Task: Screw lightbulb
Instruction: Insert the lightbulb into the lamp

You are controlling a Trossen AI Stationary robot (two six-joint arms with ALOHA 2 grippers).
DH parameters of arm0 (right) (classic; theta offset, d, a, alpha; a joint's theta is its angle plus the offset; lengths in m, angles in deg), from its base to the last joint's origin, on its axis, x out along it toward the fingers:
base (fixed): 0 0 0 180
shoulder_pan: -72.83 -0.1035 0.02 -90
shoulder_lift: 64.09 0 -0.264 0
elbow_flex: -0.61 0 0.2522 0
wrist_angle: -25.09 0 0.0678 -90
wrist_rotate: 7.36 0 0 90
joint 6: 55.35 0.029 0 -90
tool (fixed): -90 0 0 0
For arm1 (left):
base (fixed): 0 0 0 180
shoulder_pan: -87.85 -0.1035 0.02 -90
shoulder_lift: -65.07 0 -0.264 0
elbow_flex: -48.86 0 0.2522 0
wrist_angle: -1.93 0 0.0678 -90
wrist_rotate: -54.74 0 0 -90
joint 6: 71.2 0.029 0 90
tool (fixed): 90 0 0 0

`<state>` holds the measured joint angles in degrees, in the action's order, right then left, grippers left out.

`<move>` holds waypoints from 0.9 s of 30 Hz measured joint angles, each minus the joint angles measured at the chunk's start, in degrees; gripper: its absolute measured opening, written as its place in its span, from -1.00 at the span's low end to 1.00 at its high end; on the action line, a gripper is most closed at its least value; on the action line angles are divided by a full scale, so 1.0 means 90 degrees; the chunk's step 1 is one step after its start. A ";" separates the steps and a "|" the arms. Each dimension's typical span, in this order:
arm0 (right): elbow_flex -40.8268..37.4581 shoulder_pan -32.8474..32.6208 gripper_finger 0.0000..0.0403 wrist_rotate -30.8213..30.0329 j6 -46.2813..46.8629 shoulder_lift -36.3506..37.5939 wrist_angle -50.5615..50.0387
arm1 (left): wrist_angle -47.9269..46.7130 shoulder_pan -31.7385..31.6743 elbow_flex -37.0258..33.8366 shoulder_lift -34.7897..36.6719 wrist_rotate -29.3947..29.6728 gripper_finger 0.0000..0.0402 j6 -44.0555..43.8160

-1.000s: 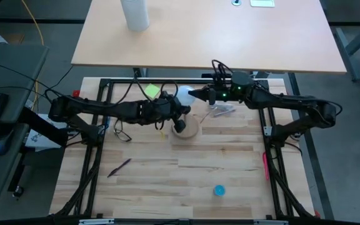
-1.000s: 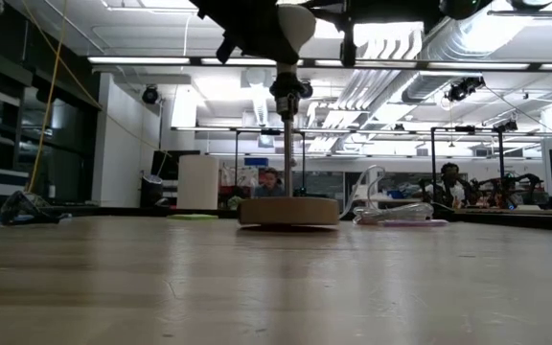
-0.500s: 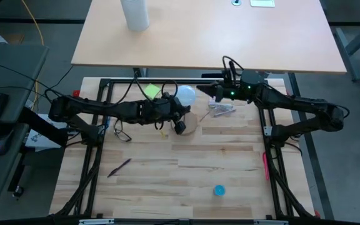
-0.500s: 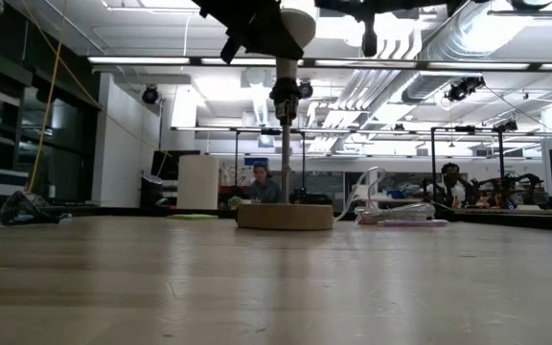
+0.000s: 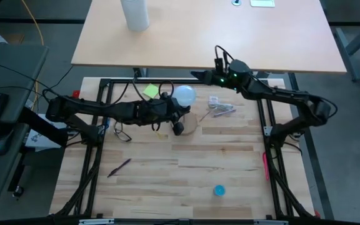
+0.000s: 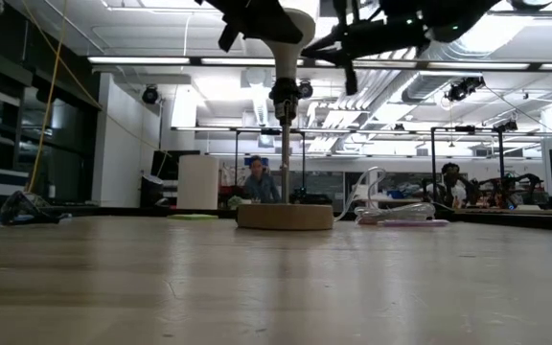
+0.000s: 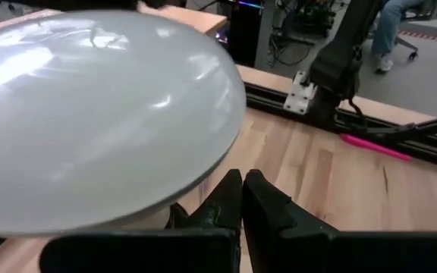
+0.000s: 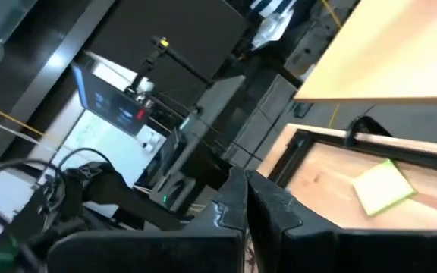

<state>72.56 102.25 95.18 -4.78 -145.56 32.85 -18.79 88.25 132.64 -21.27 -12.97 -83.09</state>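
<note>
The white lightbulb stands at the top of a thin upright stem, which rises from a round wooden disc lying on the table. Its globe fills the upper left of the left wrist view. My left gripper is shut, its tips just under the globe beside the neck; in the high view my left gripper comes in from the table's left. My right gripper is shut with nothing in it, up in the air beyond and to the right of the bulb, over the table's far edge. My left gripper has its shut fingers close below the globe, coming nearly level from the table's left. The globe hides the place where they might meet the neck or the stem, so I cannot tell whether it touches.
A clear plastic wrapper lies right of the disc, and a yellow-green pad lies at the far left. A dark pen, a blue cap and a pink pen lie nearer. On the far desk stands a white cylinder.
My right gripper, whose shut tips were at the bulb's right side, has drawn away from it and swung toward the table's far edge, staying shut. The bulb stays upright on its stem, and my left gripper stays beside it.
</note>
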 joint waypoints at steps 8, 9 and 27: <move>0.1549 0.0067 -1.00 0.1164 -0.0607 -0.1002 -0.0841 | -0.0362 0.0000 0.0000 0.0002 -0.0005 -1.00 -0.0164; 0.1756 0.0047 -1.00 0.1188 -0.0805 -0.1049 -0.1192 | -0.0374 0.0000 0.0000 0.0002 -0.0005 -1.00 -0.0172; 0.2617 -0.0294 -1.00 0.1585 -0.2123 -0.1097 -0.3564 | -0.0346 -0.0051 0.0000 -0.0005 0.0004 -1.00 -0.0050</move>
<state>96.11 99.60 109.44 -23.89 -155.43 0.78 -21.90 87.80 132.64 -21.32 -12.94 -83.54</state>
